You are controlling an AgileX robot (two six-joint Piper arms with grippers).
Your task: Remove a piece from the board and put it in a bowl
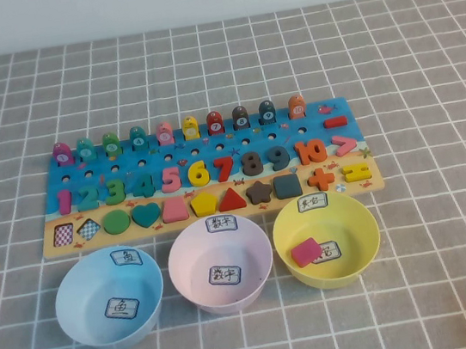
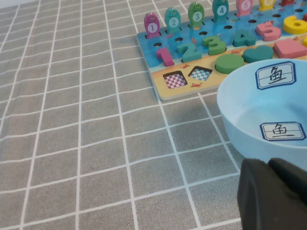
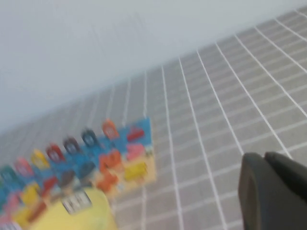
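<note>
The yellow equals-sign piece (image 1: 356, 174) lies in its slot at the right end of the board's tan strip, beside the orange plus sign (image 1: 321, 178). The board (image 1: 183, 158) lies across the middle of the table. The yellow bowl (image 1: 338, 274) stands in front of the board's right end and holds a pink square block (image 1: 305, 251). The piece (image 3: 135, 171) and the yellow bowl (image 3: 72, 215) show blurred in the right wrist view. My left gripper (image 2: 266, 163) is shut and empty, low beside the light blue bowl (image 2: 249, 120). My right gripper (image 3: 263, 155) is shut and empty, off to the right of the board.
A pink bowl (image 1: 221, 267) and a light blue bowl (image 1: 110, 298) stand left of the yellow bowl, all in a row before the board. Fish pegs (image 1: 164, 133) stand upright along the board's far edge. A grey checked cloth (image 1: 427, 69) covers the table.
</note>
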